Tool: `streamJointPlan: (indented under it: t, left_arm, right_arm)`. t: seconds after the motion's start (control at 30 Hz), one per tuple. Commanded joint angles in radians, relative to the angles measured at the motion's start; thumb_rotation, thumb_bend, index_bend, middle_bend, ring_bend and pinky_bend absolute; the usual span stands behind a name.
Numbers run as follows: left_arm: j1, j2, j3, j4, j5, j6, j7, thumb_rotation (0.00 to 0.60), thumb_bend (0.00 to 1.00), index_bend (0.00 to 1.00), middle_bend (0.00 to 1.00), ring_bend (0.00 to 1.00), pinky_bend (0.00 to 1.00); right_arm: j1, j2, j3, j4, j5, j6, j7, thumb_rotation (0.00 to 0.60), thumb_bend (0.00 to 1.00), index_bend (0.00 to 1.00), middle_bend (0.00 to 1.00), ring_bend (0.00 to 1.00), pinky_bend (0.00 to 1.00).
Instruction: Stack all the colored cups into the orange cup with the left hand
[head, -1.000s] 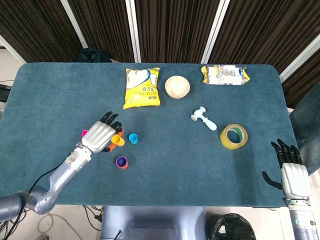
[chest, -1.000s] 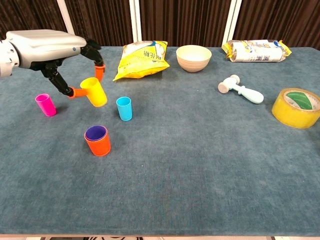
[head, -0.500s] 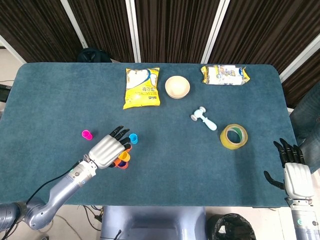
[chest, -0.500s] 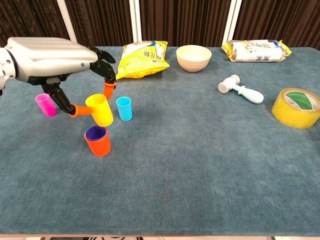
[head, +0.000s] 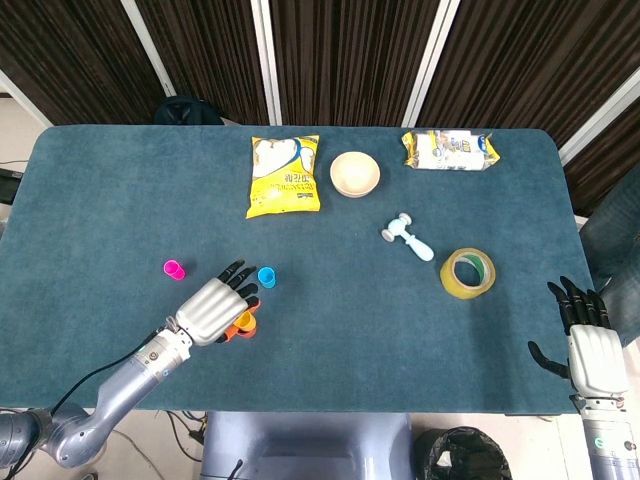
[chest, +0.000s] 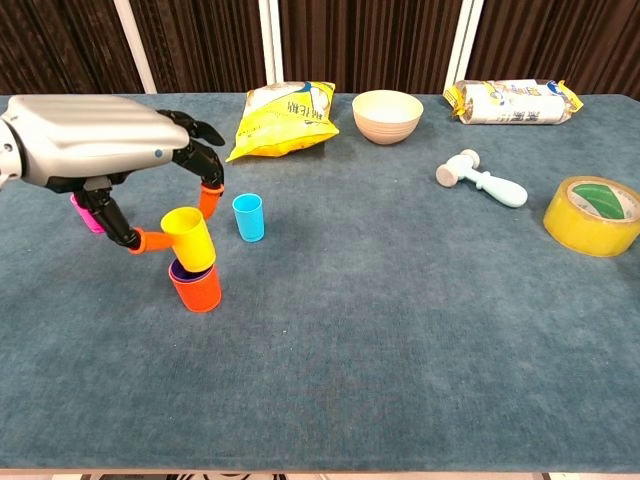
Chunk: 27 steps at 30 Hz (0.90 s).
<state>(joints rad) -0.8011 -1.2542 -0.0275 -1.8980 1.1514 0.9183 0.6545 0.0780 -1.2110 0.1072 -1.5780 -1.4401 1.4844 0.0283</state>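
— What changed?
— The left robot hand (chest: 95, 140) has moved sideways — its yellow cup (chest: 188, 238) now sits tilted in the mouth of the orange cup (chest: 196, 289).
— Grip?
— Pinching the yellow cup; blue cup (chest: 248, 217) just beyond, right robot hand (head: 590, 352) spread, empty.

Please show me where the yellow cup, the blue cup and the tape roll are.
yellow cup (chest: 189, 239), chest view, on its side wall
blue cup (chest: 249, 219), chest view, on its side wall
tape roll (chest: 592, 216), chest view, on its outer band

The left hand (head: 215, 308) hovers low over the table (head: 340, 310), covering orange and yellow cups (barely peeking out); blue cup (head: 266, 276) and pink cup (head: 174, 269) stand nearby.
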Motion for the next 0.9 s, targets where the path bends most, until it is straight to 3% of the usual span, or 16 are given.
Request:
streamJointPlan:
  t: [0.03, 0.3, 0.63, 0.9]
  left_arm:
    - [-0.002, -0.006, 0.003, 0.008, -0.006, 0.002, 0.006, 0.6, 0.34, 0.47, 0.25, 0.0, 0.0]
    - [-0.004, -0.021, 0.01, 0.026, -0.015, 0.009, 0.024, 0.6, 0.33, 0.47, 0.24, 0.0, 0.0]
    - [-0.016, -0.03, 0.022, 0.034, -0.016, -0.006, 0.034, 0.6, 0.19, 0.23, 0.21, 0.0, 0.0]
    - [-0.007, -0.041, -0.012, 0.049, 0.007, 0.038, -0.016, 0.6, 0.19, 0.21, 0.22, 0.0, 0.0]
  right_arm:
    - [0.0, 0.0, 0.001, 0.0, 0.001, 0.0, 0.0, 0.6, 0.32, 0.09, 0.04, 0.1, 0.0]
    - [0.0, -0.001, 0.001, 0.002, 0.003, -0.002, 0.001, 0.6, 0.32, 0.09, 0.04, 0.1, 0.0]
    - [0.0, 0.0, 0.002, 0.001, 0.007, -0.003, 0.0, 0.6, 0.32, 0.09, 0.04, 0.1, 0.0]
    - [0.0, 0.0, 0.0, -0.001, 0.004, -0.003, -0.003, 0.6, 0.32, 0.09, 0.04, 0.1, 0.0]
